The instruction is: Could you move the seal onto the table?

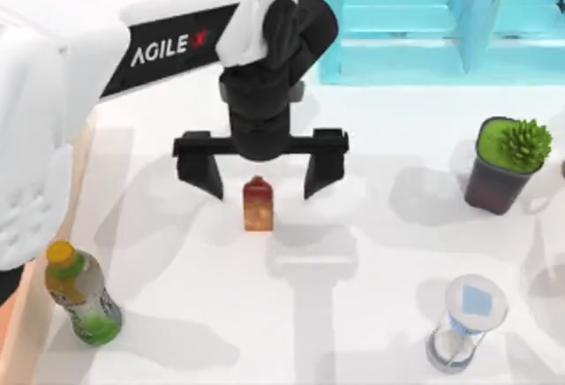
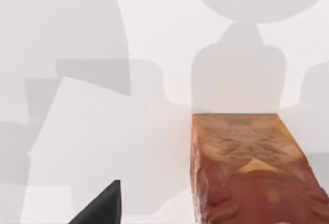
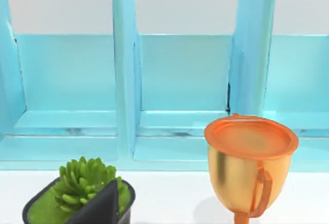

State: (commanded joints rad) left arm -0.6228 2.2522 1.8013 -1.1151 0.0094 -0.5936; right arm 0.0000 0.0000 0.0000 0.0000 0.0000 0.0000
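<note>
Directly below the left gripper [image 1: 262, 173], between its two spread fingers, the seal [image 1: 258, 204] stands upright on the table [image 1: 371, 252]. Neither finger touches it; a clear gap shows on each side, so the jaws are open and hold nothing. The seal sits on bare white surface, which by my reading means the placing is done and the wide stance is there to let the fingers lift clear without brushing the block. In the left wrist view the seal [image 2: 247, 167] rests flat on the table [image 2: 103, 131], with one dark fingertip [image 2: 103, 208] well to its side; whether its base is fully seated is hard to judge from so close, though nothing suggests a tilt.

Straight up looks like the safest way out, since the small, narrow block would topple at a sideways nudge from either finger.

Farther from the gripper, toward the table's near left corner, a bottle [image 1: 81, 295] with a yellow cap stands just inside the edge. Off to the gripper's right a small hourglass [image 1: 466, 323] and a potted succulent [image 1: 510, 162] stand well apart from the seal. Behind the gripper runs a blue shelf unit [image 1: 441, 23], the nearest hard limit in that direction.

The right gripper's fingertip [image 3: 100, 206] appears in its wrist view, facing the succulent, a gold trophy [image 3: 249, 165] and the shelf; I cannot tell whether it is open.
</note>
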